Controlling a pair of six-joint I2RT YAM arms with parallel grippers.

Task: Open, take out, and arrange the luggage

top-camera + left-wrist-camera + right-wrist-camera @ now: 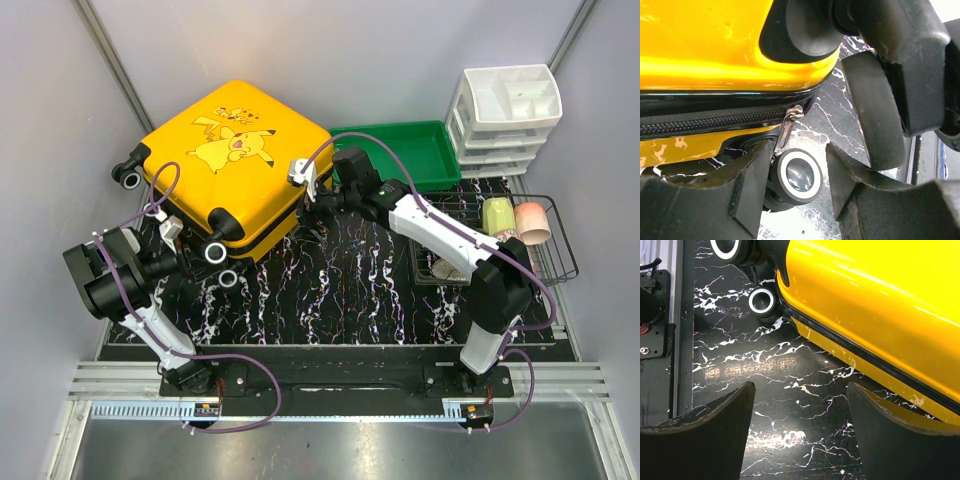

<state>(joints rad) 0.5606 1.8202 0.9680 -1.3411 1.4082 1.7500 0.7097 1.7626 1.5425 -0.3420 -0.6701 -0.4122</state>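
Left wrist alone shows the zipper pull [786,131] on the zipped yellow luggage [225,165]; left gripper [797,167] and right gripper [800,390] both spread, empty.

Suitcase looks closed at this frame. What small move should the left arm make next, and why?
Probably ease the left tool forward and close it on the zipper pull. The suitcase lies shut, its zipper closed along the seam that shows. The metal pull hangs at the corner just ahead of the open tool, and nothing is gripped yet.
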